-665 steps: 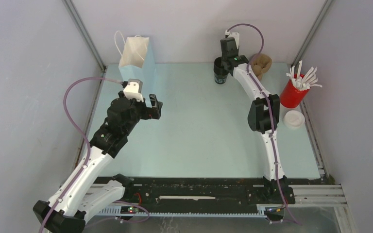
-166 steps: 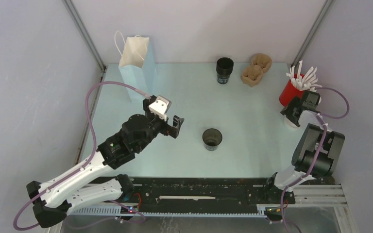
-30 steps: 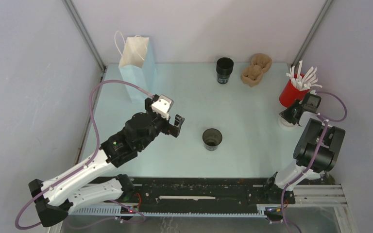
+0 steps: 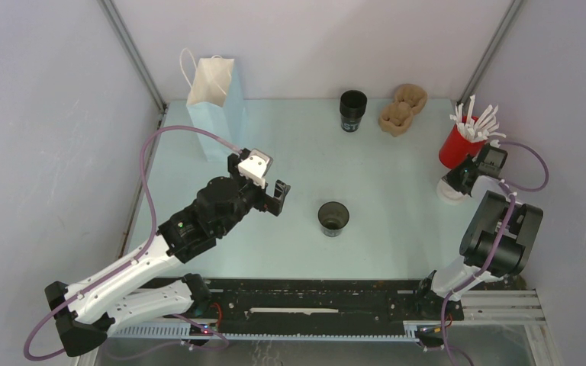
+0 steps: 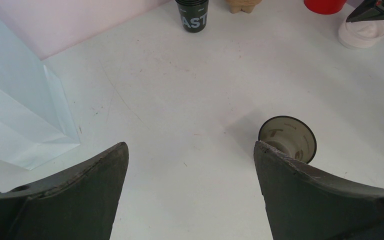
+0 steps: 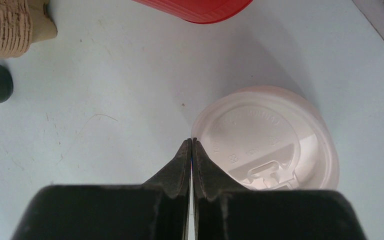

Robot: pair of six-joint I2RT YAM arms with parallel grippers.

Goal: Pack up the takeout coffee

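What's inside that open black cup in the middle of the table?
The lidless black cup shows a pale lining with a few brown marks; no drink is visible. A finger of the left gripper covers its near edge, so part of the bottom is hidden.

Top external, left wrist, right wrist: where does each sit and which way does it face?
Top external: above and behind the bases, looking down on the table; both arms show.
Left wrist: faces across at the open cup; open left gripper below.
Right wrist: looks down on the white lid; shut right gripper at its edge.
Shared: all three show the lid.
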